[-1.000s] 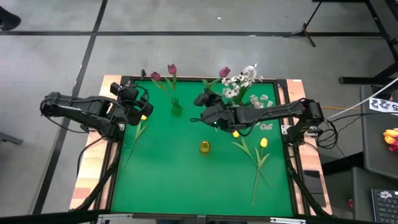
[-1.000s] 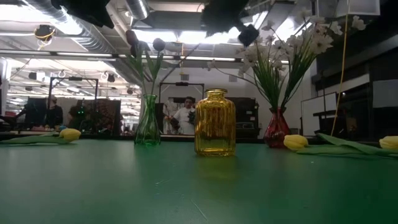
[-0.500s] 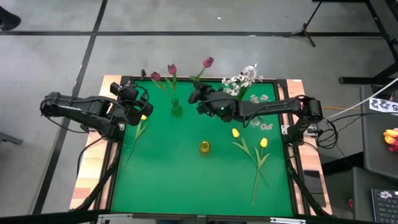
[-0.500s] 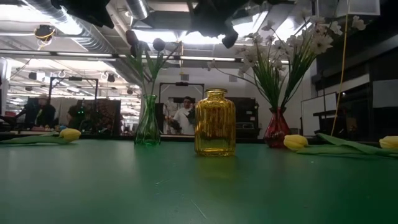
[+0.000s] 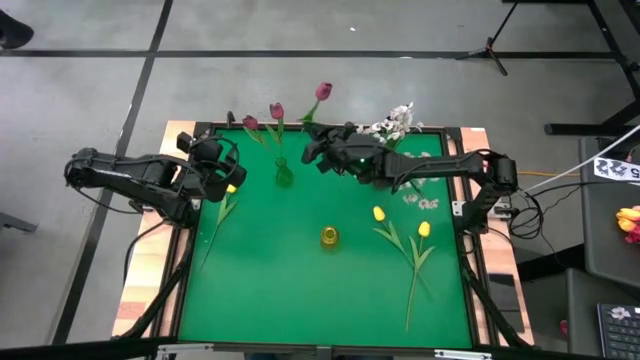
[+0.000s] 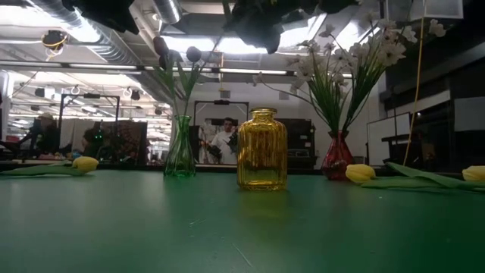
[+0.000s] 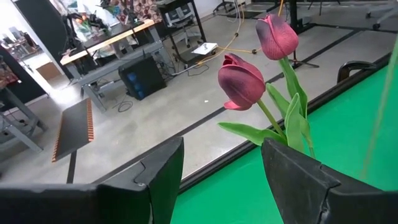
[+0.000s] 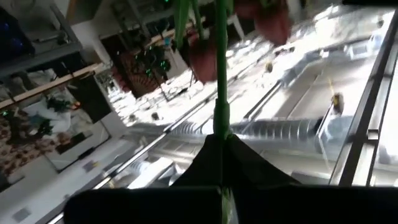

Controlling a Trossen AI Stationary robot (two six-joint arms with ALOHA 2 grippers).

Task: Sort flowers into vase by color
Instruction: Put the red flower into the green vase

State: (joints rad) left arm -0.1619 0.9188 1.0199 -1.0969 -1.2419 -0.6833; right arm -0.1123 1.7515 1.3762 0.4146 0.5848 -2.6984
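Note:
My right gripper (image 5: 318, 152) hovers over the far part of the green table, just right of the green vase (image 5: 283, 172), and is shut on a maroon tulip (image 5: 323, 91). Two maroon tulips (image 7: 242, 81) stand with their stems in that vase. White sprays (image 5: 395, 122) stand in the red vase (image 6: 337, 155). The yellow vase (image 5: 329, 237) stands mid-table. Three yellow tulips (image 5: 379, 213), (image 5: 423, 229), (image 5: 230, 188) lie flat on the table. My left gripper (image 7: 221, 162) waits open at the table's left edge, facing the green vase. My right gripper pinches the tulip's green stem (image 8: 221, 127) between its two shut fingers. The fingers are about level and reach in from the table's right. The stem runs on past the fingertips toward the far edge, the blossom beyond it. The flower is clear of the table.
The table's raised black frame (image 5: 300, 128) runs along the far edge behind the vases. People stand in the room beyond the table in the low view. Open green surface lies near the front edge (image 5: 300, 310).
My right gripper has moved toward the table's far edge and left, toward the green vase, rolling its wrist. The maroon tulip went with it: its blossom swung from beside the white sprays to beyond the far edge, near the two tulips in the green vase.

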